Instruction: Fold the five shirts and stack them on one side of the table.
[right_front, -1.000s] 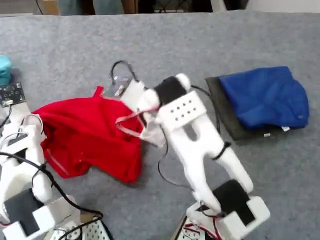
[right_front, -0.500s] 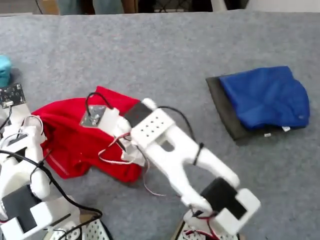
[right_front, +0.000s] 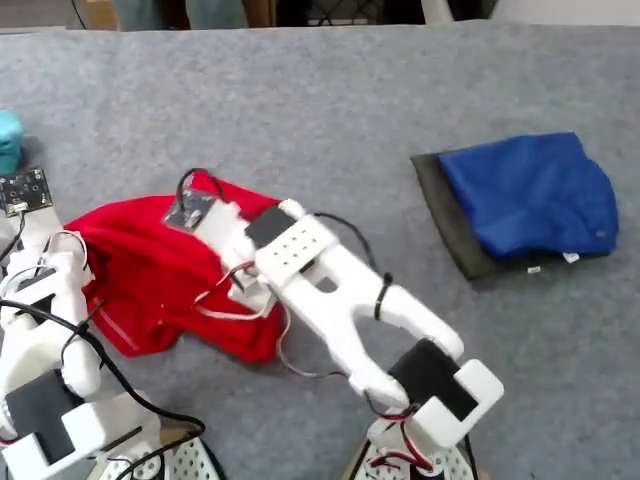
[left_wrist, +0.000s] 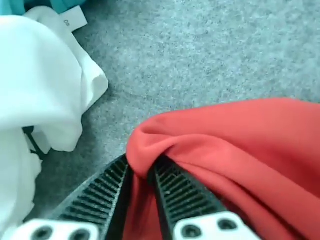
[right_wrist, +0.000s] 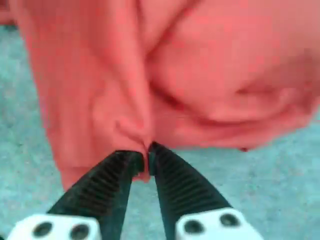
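Two hands grip one red shirt (right_front: 150, 270), crumpled at the left of the grey desk (right_front: 330, 90). The left hand (left_wrist: 142, 170) and right hand (right_wrist: 147, 152) are each clamped on a fold. A folded blue shirt (right_front: 530, 190) lies at the right on a dark garment (right_front: 445, 215).

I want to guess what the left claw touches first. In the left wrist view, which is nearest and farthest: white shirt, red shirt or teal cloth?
1. red shirt, pinched in the left gripper.
2. white shirt, on the grey table next to the red shirt's fold.
3. teal cloth, beyond the white shirt, at the picture's edge.
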